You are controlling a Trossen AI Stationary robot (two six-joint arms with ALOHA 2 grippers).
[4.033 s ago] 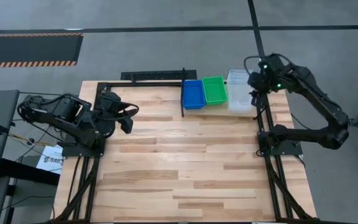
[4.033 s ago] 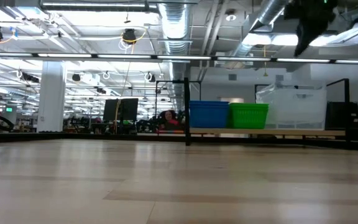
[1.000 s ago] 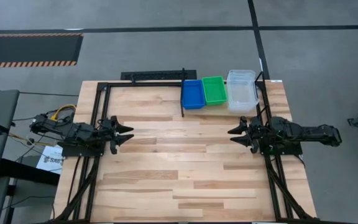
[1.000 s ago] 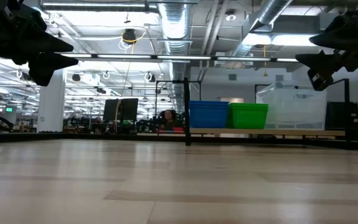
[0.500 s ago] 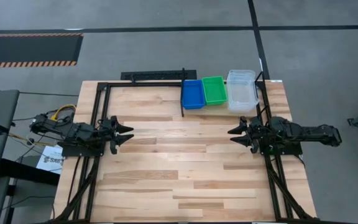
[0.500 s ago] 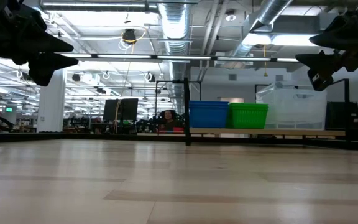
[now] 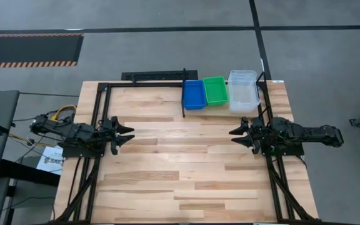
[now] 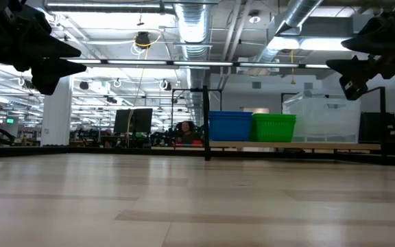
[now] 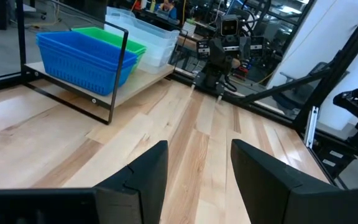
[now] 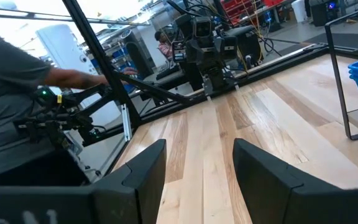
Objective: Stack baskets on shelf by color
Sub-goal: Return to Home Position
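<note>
Baskets sit on the shelf, upper centre of the high view: blue stack, green stack, clear stack. At mid-left and mid-right of the table, the left gripper and right gripper are spread open, empty.

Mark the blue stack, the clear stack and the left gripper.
blue stack [image 7: 194, 95], high view, floor of top basket
clear stack [image 7: 243, 90], high view, floor of top basket
left gripper [image 7: 131, 134], high view, between its fingertips

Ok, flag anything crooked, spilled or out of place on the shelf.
Nothing stands out. The blue stack, green stack and clear stack sit upright side by side on the shelf, none tipped or spilled.
</note>
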